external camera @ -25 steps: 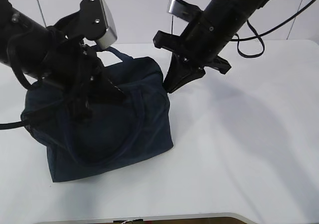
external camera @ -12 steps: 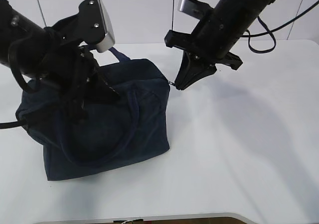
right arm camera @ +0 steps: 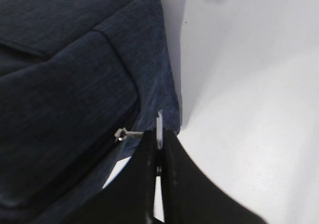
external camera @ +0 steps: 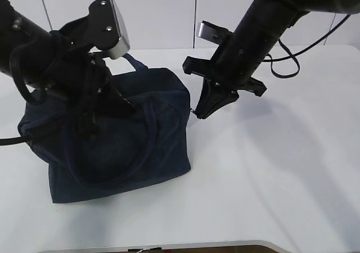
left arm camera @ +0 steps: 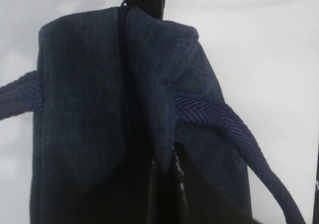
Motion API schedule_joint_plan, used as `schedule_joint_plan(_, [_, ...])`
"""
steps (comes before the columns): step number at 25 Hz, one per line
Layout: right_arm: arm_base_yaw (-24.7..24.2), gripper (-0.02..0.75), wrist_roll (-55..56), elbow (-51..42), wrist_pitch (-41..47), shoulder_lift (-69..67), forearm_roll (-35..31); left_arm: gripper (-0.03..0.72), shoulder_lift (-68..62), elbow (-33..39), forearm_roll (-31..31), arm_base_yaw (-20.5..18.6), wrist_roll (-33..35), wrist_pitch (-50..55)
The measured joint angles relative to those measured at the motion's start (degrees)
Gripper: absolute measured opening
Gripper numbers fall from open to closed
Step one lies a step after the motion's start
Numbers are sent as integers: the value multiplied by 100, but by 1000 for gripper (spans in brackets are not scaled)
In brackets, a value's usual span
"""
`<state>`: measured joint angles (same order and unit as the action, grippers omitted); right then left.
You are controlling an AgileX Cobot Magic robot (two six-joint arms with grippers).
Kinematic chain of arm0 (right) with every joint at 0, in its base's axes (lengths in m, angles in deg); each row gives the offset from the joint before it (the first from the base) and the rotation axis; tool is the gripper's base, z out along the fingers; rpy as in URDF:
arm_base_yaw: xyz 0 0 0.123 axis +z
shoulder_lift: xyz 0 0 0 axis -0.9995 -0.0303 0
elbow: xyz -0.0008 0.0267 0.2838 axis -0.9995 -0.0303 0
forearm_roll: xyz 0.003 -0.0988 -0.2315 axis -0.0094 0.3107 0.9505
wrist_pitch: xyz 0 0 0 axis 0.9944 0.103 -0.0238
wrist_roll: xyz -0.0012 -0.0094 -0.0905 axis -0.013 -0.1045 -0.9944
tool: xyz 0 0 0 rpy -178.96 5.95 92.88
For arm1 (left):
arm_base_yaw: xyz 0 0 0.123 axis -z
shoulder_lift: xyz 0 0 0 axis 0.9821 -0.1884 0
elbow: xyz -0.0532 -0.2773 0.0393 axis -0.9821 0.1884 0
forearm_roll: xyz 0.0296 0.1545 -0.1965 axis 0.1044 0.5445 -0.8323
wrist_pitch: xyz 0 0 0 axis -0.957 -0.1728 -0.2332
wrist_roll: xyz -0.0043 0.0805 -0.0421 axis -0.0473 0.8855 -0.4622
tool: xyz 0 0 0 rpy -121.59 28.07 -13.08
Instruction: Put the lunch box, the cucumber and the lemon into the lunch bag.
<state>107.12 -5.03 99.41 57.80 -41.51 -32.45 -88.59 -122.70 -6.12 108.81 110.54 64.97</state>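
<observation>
The dark navy lunch bag point(external camera: 135, 146) stands on the white table, its top closed along the zipper line. My left gripper point(external camera: 94, 117) is shut on a fold of the bag's top fabric point(left arm camera: 167, 157) near its middle. My right gripper point(external camera: 198, 114) is shut on the metal ring pull point(right arm camera: 159, 125) of the zipper, at the bag's point(right arm camera: 65, 74) upper right corner. The lunch box, the cucumber and the lemon are out of view.
A loop handle point(left arm camera: 224, 124) drapes over the bag's side and another point(external camera: 136, 63) sticks up behind it. White table point(external camera: 281, 168) stretches right of and in front of the bag. A black cable point(external camera: 284, 56) hangs from the right arm.
My right gripper pulled the ring pull right, away from the bag's end, then dropped a little. The bag's top drew taut and its body shifted slightly left. The left gripper kept its hold.
</observation>
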Motion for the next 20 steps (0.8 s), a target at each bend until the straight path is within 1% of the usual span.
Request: schedule_joint_plan(20, [0,5,-366,4,-32,-360,-132,-9,0,0,84,0,-142,0])
